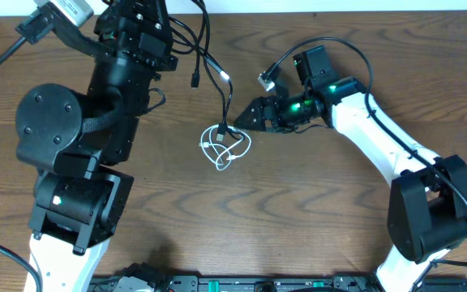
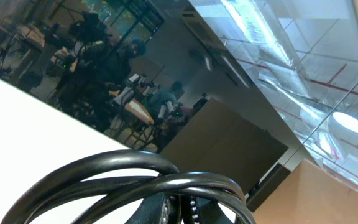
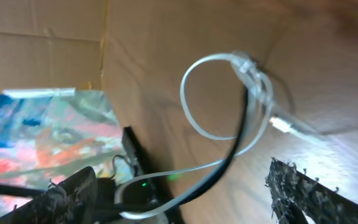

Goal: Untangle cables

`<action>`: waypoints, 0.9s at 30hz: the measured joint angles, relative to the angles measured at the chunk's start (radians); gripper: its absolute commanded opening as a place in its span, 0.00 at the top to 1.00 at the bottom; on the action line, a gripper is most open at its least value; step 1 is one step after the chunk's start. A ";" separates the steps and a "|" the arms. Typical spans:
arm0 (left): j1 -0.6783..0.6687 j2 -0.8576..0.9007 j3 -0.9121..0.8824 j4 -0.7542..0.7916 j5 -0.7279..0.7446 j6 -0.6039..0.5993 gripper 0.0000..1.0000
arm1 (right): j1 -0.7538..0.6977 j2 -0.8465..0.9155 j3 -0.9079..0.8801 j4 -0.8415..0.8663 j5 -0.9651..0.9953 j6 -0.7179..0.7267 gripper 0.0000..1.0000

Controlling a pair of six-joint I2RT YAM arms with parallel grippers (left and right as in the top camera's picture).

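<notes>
Here the right gripper (image 1: 242, 118) stands wide open and holds nothing. The tangle lies just ahead of its spread fingers (image 3: 303, 186), where the black cable (image 3: 244, 134) crosses the looped white cable (image 1: 227, 148) in the middle of the table (image 1: 323, 235). This looks like the approach to another grasp. The next move calls for closing on one strand only, probably the black one, near the crossing. The left gripper (image 1: 148, 34) is shut at the far edge; the black strand runs toward it, and it holds black cables.

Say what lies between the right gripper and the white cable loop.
Right wrist view: a black cable and a white strand run from the loop to between the fingers.
</notes>
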 measured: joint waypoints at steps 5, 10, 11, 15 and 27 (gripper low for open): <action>0.000 0.000 0.000 -0.003 -0.001 -0.008 0.92 | 0.037 0.000 0.000 -0.001 -0.024 -0.023 0.21; 0.000 0.000 0.000 -0.003 -0.026 -0.030 0.92 | 0.093 0.002 0.000 -0.014 0.118 -0.005 0.25; 0.000 0.000 0.000 -0.003 -0.027 -0.030 0.93 | 0.103 0.005 0.000 -0.006 0.141 0.006 0.26; 0.000 0.000 0.000 0.002 -0.030 -0.031 0.93 | 0.153 0.066 0.000 0.050 0.217 0.072 0.34; 0.000 0.000 0.000 0.020 -0.030 -0.031 0.93 | 0.176 0.267 0.003 0.045 0.388 0.150 0.94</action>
